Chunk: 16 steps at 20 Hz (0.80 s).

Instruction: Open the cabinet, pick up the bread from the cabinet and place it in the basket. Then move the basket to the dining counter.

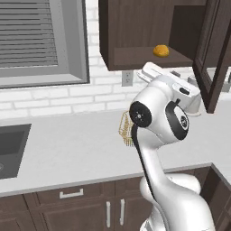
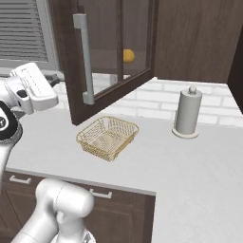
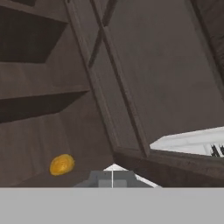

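Bread sits on the bottom shelf of the cabinet, whose glass door stands swung open with its silver handle facing out. Basket rests on the counter below the door, well apart from a paper towel holder. The end effector is closed.

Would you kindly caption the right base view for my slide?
Cabinet door open, bread on the shelf, empty basket waiting on the counter.
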Motion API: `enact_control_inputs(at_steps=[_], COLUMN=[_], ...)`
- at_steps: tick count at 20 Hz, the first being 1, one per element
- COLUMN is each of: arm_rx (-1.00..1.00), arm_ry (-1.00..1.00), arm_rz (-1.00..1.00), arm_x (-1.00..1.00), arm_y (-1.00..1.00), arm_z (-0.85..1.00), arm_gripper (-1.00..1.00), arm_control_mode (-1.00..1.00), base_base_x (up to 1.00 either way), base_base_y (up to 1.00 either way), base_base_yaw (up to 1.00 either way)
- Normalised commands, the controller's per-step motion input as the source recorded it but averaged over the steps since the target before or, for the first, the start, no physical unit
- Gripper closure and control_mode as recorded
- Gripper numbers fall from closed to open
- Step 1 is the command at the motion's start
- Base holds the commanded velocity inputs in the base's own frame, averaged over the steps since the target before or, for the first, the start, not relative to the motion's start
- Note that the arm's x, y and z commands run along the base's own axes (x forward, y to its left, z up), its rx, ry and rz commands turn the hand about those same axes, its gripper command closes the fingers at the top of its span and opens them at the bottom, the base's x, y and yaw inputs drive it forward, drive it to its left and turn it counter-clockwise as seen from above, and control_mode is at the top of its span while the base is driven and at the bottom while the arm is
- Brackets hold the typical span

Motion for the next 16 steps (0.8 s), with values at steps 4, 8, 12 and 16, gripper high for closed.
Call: enact_control_inputs(at_steps=[4,8,12,16], arm_rx=[0.03,0.02,0.01,0.02], arm_ry=[0.0,0.0,-0.01,-0.09], arm_rz=[-0.1,-0.11,-0.1,-0.09], arm_x=[0.24,0.22,0.11,0.01], arm_y=[-0.67,-0.79,-0.88,-0.97], arm_z=[-0.01,0.0,0.0,0.0], arm_gripper=[1.0,1.0,1.0,1.0], arm_control_mode=[-1.0,-1.0,-1.0,-1.0], base_base_x=[0.0,0.0,0.0,0.0], base_base_y=[0.0,0.0,0.0,0.0], base_base_yaw=[0.0,0.0,0.0,0.0])
